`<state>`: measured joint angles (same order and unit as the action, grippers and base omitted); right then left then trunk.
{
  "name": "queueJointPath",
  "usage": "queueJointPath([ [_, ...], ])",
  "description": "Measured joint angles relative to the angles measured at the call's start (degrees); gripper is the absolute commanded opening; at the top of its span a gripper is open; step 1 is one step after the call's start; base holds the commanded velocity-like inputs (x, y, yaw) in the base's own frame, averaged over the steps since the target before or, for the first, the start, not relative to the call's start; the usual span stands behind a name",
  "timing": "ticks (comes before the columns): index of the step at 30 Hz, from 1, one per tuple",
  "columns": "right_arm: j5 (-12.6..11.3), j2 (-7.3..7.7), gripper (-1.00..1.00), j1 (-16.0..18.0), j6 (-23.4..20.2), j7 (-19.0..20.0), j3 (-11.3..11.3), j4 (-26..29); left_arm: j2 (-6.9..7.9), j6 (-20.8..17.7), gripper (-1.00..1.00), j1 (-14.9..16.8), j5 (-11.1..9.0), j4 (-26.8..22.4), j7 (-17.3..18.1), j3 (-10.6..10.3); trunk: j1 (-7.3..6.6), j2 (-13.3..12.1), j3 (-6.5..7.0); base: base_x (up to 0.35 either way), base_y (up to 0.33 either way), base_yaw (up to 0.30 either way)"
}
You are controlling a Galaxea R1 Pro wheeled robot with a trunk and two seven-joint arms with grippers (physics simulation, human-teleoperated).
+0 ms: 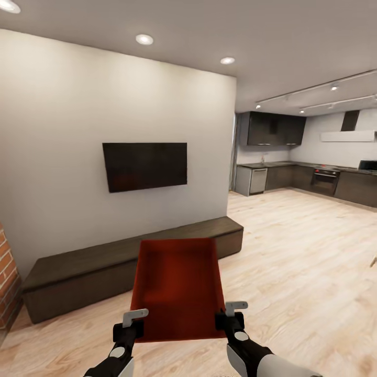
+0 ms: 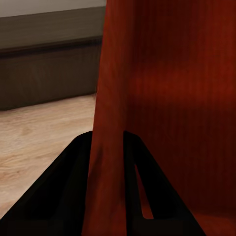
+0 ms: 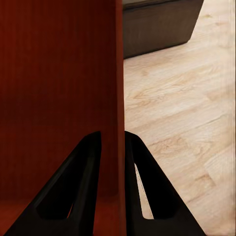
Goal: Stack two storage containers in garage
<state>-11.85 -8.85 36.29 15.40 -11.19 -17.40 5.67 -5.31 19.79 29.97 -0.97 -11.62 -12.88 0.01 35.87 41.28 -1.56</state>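
Orange-red and open-topped, one storage container is carried in front of the robot, lifted clear of the light wood plank floor of the living room. The left end effector pinches the container's left wall near its near corner, and the right end effector pinches the right wall opposite. In the left wrist view the left end effector has its dark fingers pressed against either face of the thin red wall; in the right wrist view the right end effector clamps the other wall in the same way. Beyond the container, a long low dark bench runs along the base of a pale wall, with a black TV mounted above it. Red brick shows at the left edge of the head view. To the right the room opens onto a kitchen with dark cabinets and an oven.
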Motion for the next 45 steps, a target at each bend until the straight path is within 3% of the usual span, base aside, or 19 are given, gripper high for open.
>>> queueJointPath([
  [45,0.1,0.01,-1.00,0.0,0.0,0.0,0.1,0.0,-0.01,0.0,-1.00,0.0,0.0,0.0,0.0,0.0,0.00,0.0,0.00,0.000,0.000,-0.282],
])
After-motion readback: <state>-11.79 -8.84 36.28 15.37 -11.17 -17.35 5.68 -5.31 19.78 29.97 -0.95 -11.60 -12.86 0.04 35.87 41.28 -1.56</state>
